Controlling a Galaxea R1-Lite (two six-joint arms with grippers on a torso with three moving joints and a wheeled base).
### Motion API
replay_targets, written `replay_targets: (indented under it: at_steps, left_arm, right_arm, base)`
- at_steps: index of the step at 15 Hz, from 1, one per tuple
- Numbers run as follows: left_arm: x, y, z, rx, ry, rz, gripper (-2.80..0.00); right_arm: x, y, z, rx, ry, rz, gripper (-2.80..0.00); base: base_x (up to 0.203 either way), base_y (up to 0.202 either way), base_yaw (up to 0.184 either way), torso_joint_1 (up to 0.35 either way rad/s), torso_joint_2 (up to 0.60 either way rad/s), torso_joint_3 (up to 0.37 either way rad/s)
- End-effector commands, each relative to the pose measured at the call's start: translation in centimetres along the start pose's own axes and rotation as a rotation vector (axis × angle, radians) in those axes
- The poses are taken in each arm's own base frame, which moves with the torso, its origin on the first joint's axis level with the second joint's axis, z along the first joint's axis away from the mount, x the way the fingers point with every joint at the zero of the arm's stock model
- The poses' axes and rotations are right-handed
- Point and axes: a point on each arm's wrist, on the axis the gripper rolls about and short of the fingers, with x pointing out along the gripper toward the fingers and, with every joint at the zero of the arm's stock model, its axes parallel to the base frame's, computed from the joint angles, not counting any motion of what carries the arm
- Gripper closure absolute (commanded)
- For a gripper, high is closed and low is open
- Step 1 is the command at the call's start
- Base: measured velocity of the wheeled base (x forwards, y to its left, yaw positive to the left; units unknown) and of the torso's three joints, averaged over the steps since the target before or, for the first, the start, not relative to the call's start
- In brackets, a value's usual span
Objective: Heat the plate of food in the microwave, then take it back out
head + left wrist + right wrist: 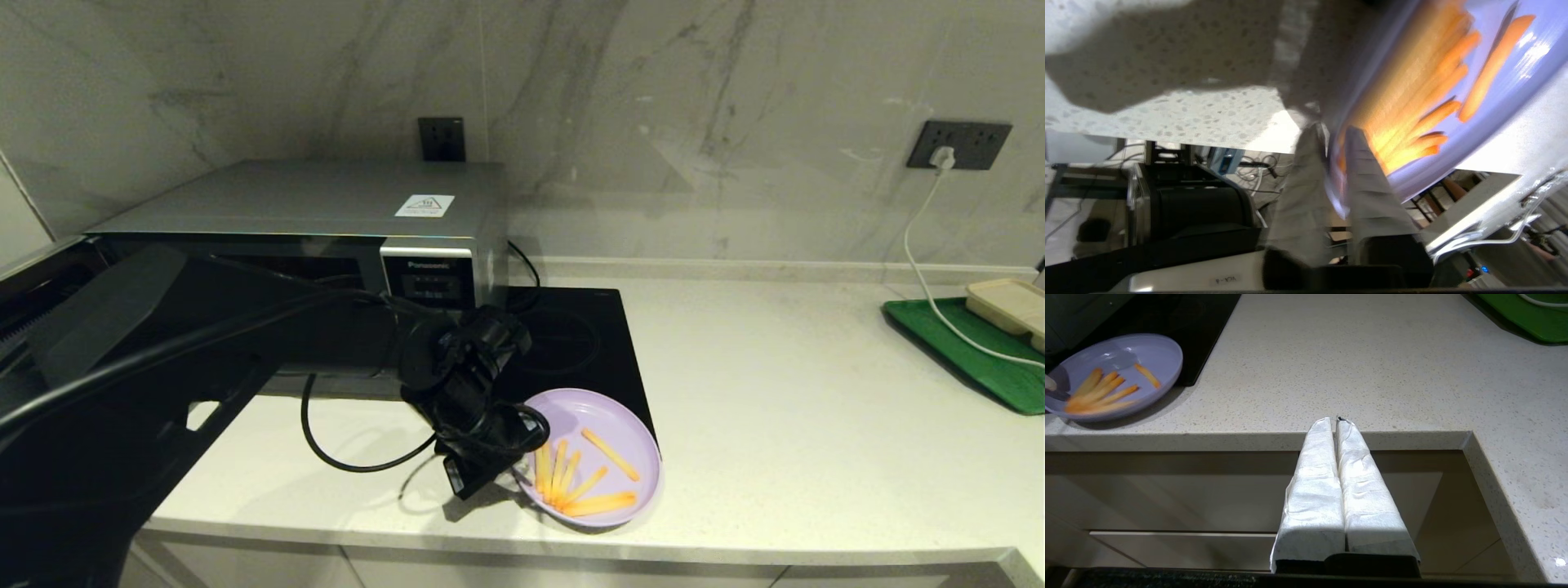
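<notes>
The left tool [522,469] sits at the plate of food [600,425] — its fingers [1372,192] straddle the rim on the side facing the microwave [310,204], narrowly apart, one above and one below. The plate, pale lilac with orange fries, lies on the surface partly over the black hob [588,343], just in front of the microwave's panel end. The right tool [1337,424] is parked beyond the surface's edge, well apart — fingers pressed together, holding nothing.

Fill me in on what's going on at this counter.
The left gripper has the near-left rim of the plate of food between its fingers, at the counter's front edge, partly on the induction hob. The microwave sits behind with its door swung open. The right gripper is parked beyond the counter edge, shut.
</notes>
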Motion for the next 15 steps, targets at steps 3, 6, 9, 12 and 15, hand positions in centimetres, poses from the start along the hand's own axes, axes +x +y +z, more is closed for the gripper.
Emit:
replay_targets:
  at_steps: [3,6,9,12,15]
  left_arm:
    - [0.2,0.0,0.1,-0.008,-0.007,0.010,-2.80]
    - [-0.4,0.0,0.0,-0.008,-0.012,0.000,-2.80]
    - [-2.4,0.0,-0.5,-0.004,-0.023,-0.019,-2.80]
    - [-6.0,0.2,-1.5,0.006,-0.045,-0.062,-2.80]
    - [-10.2,1.4,-3.4,0.019,-0.063,-0.101,-2.80]
  right_arm:
    - [0.0,0.0,0.0,0.000,0.001,0.000,0.00]
    - [0.0,0.0,0.0,0.000,0.002,0.000,0.00]
    - [0.0,0.0,0.0,0.001,0.001,-0.001,0.00]
    - [0.0,0.0,0.0,0.000,0.002,0.000,0.00]
    - [0.0,0.0,0.0,0.000,0.001,0.000,0.00]
  base:
    - [0.000,0.000,0.000,0.000,0.00,0.000]
    - [0.000,0.000,0.000,0.000,0.00,0.000]
    - [0.000,0.000,0.000,0.000,0.00,0.000]
    - [0.000,0.000,0.000,0.000,0.00,0.000]
    - [0.000,0.000,0.000,0.000,0.00,0.000]
